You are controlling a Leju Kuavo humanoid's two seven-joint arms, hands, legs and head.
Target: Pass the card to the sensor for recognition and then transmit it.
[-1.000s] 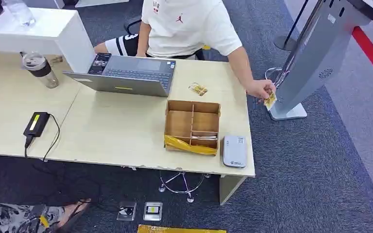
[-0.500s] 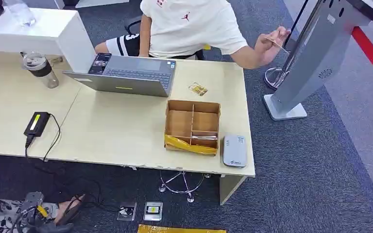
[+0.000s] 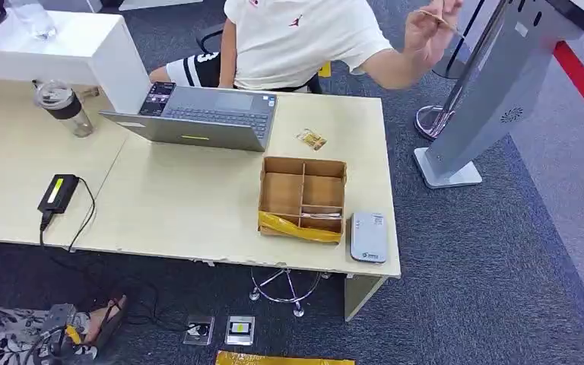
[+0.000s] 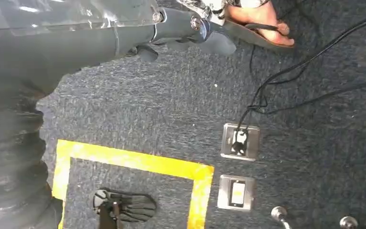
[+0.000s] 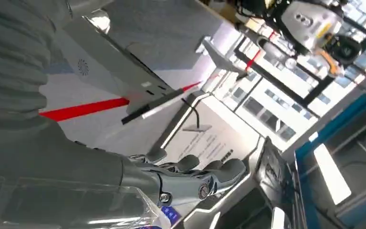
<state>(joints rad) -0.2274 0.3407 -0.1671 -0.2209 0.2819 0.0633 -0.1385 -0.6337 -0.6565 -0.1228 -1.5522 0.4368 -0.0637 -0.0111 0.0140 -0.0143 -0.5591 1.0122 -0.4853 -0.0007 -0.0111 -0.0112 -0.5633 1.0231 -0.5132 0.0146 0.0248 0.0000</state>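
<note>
Wooden desk on grey carpet; divided box holds yellow tape. Right hand empty, fingers extended; left hand indeterminate.

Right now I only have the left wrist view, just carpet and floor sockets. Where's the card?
Observer: A person's hand holds a card up beside the grey kiosk, off the table.
Operator: Any other on the table?
Observer: A small yellowish card-like item lies between the laptop and the cardboard box.
Operator: And the sensor?
Observer: A grey reader lies at the table's near right corner, beside that box.
Operator: Right robot hand?
Observer: The right robot hand holds nothing.
</note>
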